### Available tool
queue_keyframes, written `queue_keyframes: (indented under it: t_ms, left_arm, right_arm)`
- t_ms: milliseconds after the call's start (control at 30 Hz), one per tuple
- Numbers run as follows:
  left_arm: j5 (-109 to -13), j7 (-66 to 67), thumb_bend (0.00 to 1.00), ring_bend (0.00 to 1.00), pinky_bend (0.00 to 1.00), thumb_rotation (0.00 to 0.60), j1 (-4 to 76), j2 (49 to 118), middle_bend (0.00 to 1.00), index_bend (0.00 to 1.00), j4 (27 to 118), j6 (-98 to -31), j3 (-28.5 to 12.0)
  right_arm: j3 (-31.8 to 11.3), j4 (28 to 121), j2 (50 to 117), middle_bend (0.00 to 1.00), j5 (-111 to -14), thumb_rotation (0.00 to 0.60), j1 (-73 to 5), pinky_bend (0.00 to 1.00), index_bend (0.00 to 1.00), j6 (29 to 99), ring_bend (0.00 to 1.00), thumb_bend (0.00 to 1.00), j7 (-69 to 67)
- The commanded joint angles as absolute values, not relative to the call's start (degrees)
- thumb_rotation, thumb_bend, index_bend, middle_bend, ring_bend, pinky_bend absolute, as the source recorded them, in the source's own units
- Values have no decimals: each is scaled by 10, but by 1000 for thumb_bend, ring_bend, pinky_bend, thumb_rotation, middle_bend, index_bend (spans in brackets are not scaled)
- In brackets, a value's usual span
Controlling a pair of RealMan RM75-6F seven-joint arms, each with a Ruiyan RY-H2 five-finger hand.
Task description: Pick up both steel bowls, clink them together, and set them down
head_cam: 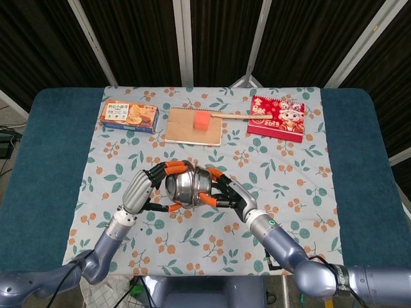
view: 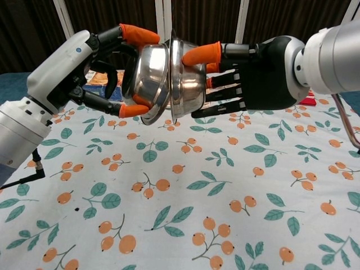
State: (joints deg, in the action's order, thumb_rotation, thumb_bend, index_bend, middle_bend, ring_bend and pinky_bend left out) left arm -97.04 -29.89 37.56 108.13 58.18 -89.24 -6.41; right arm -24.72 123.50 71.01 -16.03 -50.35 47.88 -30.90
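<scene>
L hand (view: 84, 70): holds left bowl (view: 151, 79) — orange-tipped fingers (view: 138, 32) wrapped over the top of the bowl body, another tip under it at the lower edge. Bowl tipped on its side, mouth facing right, lifted clear of the tablecloth (view: 180, 225).
Left bowl pos: rim against the right bowl's rim, just above the cloth's middle in head view (head_cam: 178, 186).
Bowl contact: rims meet mouth to mouth, in both views. Seam runs roughly vertical in chest view, slightly tilted.
Right bowl (view: 190, 84): on its side, mouth facing left, touching left bowl. Also off the cloth.
R hand (view: 264, 73): holds right bowl — one orange tip over the top, dark fingers fanned behind the base. Fingers closed on the bowl, not spread free.
Head view: L hand (head_cam: 142, 191) and R hand (head_cam: 232, 196) converge on the bowl pair from either side; right bowl (head_cam: 202, 186) partly hidden by fingers.
Behind the bowls, far edge of cloth: snack box (head_cam: 130, 115) far-left of bowls, cardboard sheet (head_cam: 194, 127) straight behind w/ orange block (head_cam: 202, 120) on it, red calendar (head_cam: 277, 117) far-right. Wooden stick (head_cam: 234, 116) runs from the block toward the calendar.
</scene>
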Motion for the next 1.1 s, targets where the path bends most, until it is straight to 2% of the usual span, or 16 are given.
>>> queue_keyframes:
  t_ms: [33,300,533,800,1100]
  left_arm:
    - [-972,-297,287,532,710,600,376,1081,683,565,583,-894,-63]
    - [-982,-288,286,532,710,600,374,1074,683,565,600,-909,-60]
    - [-997,-276,287,532,710,600,363,1044,682,565,643,-936,-55]
    - [-1003,-255,286,531,710,600,360,1030,682,565,664,-937,-53]
    - [-993,-256,286,532,710,600,371,1042,683,565,653,-914,-60]
  right_arm:
    - [-251,1238,708,819,-159,600,-500,526,803,478,693,471,-310]
    - [-257,1235,693,819,-163,600,-481,526,803,468,692,471,-309]
    - [-260,1193,664,819,-181,600,-444,526,803,413,692,474,-330]
    - [-270,1153,654,819,-208,600,-415,526,803,354,693,478,-359]
    - [-272,1189,653,819,-228,600,-411,527,803,346,693,481,-359]
